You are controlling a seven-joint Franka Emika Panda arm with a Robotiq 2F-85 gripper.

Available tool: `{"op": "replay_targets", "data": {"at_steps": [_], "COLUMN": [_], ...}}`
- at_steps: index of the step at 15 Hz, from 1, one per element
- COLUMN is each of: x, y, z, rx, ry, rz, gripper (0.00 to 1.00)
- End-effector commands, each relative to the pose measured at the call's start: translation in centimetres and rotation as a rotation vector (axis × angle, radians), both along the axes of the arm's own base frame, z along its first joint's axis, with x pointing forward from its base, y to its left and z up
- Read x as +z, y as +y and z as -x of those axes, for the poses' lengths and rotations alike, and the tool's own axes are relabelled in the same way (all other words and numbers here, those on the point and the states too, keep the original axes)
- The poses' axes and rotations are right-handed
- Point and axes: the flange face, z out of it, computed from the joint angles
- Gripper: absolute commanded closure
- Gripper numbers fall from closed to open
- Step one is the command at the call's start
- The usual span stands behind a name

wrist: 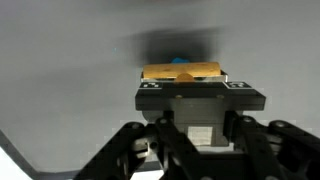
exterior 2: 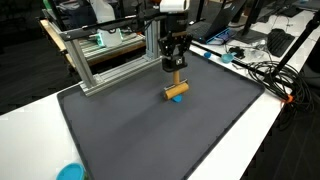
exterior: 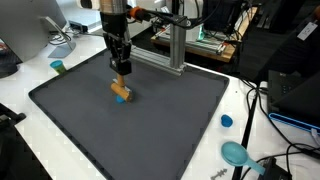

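Nearest the camera in an exterior view, at the lower right of the frame, a teal scoop (exterior: pixel 237 153) and a small blue cap (exterior: pixel 227 121) sit on the white table (exterior: pixel 40 150) beside a dark grey mat (exterior: pixel 170 130). At the mat's upper middle, a tan wooden roller (exterior: pixel 120 85) stands upright, clamped by its handle between the closed fingers of the gripper (exterior: pixel 120 72), which hangs straight down from the top of the frame. The handle's lower end appears to join the roller's tan cylinder (exterior: pixel 122 97) lying flat, with something blue (exterior 2: pixel 172 99) tucked under it. Behind, a metal frame (exterior: pixel 175 45) and cluttered desks fill the upper edge. The handle and cylinder are one tool, held by the handle in the gripper
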Motion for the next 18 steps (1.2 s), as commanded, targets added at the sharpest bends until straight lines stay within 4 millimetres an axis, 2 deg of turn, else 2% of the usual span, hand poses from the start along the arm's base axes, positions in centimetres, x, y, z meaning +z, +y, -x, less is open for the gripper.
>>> {"op": "replay_targets", "data": {"at_steps": [1, 8, 15, 17, 18], "x": [-1.2, -3.4, -4.2, -3.9, -0.5], "y": [-0.2, -0.5, -1.4, -1.8, -1.2], "z": [-0.4, -1.4, -2.7, -3.1, -2.9], "rx": [-0.007, -0.018, -0.048, -0.053, -0.053], "ry": [0.021, 0.097, 0.144, 0.16, 0.078], "rz": [-0.001, -0.009, -0.038, -0.081, -0.036], "gripper": [0.78, 0.78, 0.78, 0.78, 0.53]}}
